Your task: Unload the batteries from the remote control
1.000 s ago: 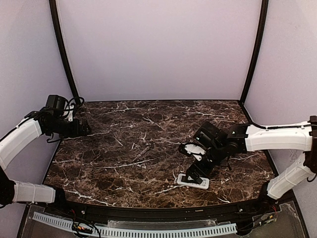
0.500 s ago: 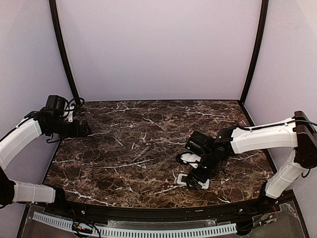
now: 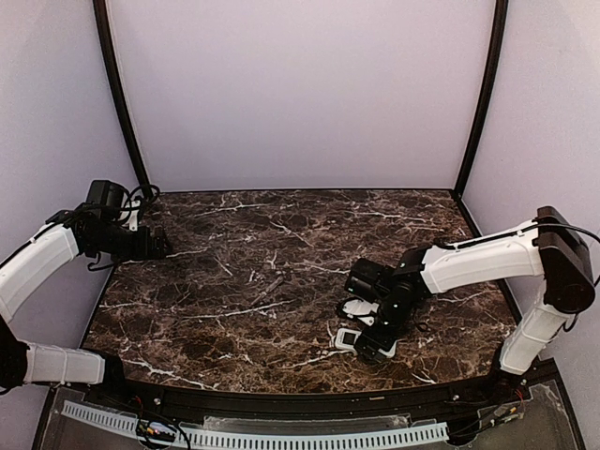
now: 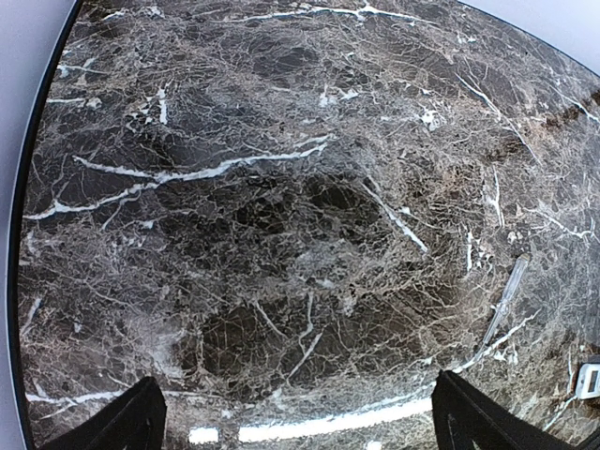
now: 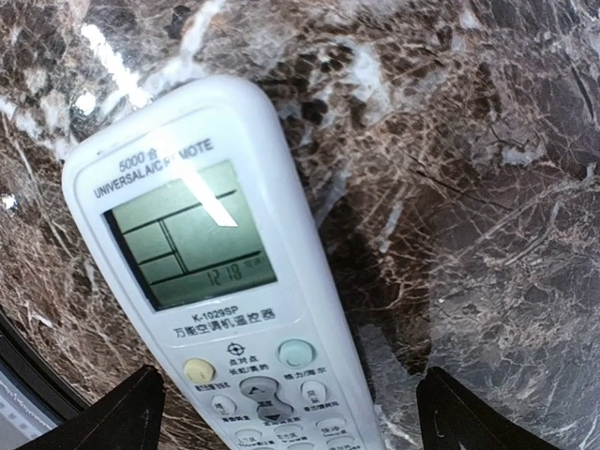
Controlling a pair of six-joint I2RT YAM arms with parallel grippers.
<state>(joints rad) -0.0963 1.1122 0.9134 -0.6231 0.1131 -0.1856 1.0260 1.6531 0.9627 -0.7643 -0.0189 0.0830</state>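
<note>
Dark brown marble table with white veining, plain pale walls on three sides. Remote lies face up in the near-right part of the table, back against the marble, display end pointing away from the right wrist camera. Print above the display reads "5000" plus a Chinese character, then "UNIVERSAL A/C REMOTE". LCD shows segment boxes and digits that look like "12 18". Below it is "K-1029SP" with a line of Chinese. Yellow and pale green round buttons have Chinese captions too small to read. Right gripper is right over the remote, jaws spread wide with one tip on each side of the button end. There is a visible gap between each tip and the casing, so nothing is gripped; can't tell if the tips reach the table. Left gripper is far left, jaws fully apart over bare marble, holding nothing, well apart from the remote.
</note>
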